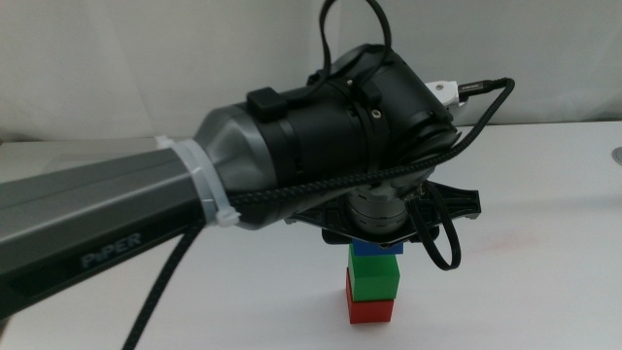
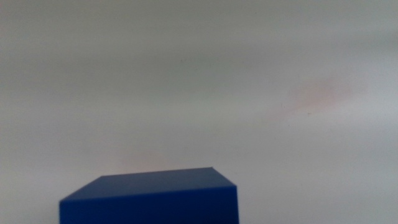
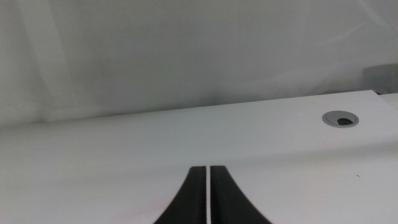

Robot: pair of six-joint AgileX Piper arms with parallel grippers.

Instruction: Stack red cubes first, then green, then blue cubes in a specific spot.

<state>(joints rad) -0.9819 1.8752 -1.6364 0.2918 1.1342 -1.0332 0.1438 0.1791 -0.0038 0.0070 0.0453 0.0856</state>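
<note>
Hovering my left gripper [image 1: 374, 238] right over the stack, down at about 6 o'clock on the table [image 1: 544, 243] in the middle view. My arm comes in from 9 o'clock and the wrist housing blocks most of what's under it. The red cube [image 1: 370, 310] sits on the white tabletop at the bottom, the green cube [image 1: 374, 276] is squarely on top of it, and the blue cube [image 1: 377, 249] is above the green, only a thin strip of it peeking out under my wrist. In my left wrist view the blue cube [image 2: 155, 196] fills the near edge and my own jaws don't show at all, so I honestly can't tell if they're spread or pinching it. A faint pink smudge [image 2: 326, 93] is on the table beyond the cube. My right gripper [image 3: 208, 199] waits off to the side, well above the table, jaws pressed together with just a hairline between them, a grey grommet hole [image 3: 341, 119] near it.
</note>
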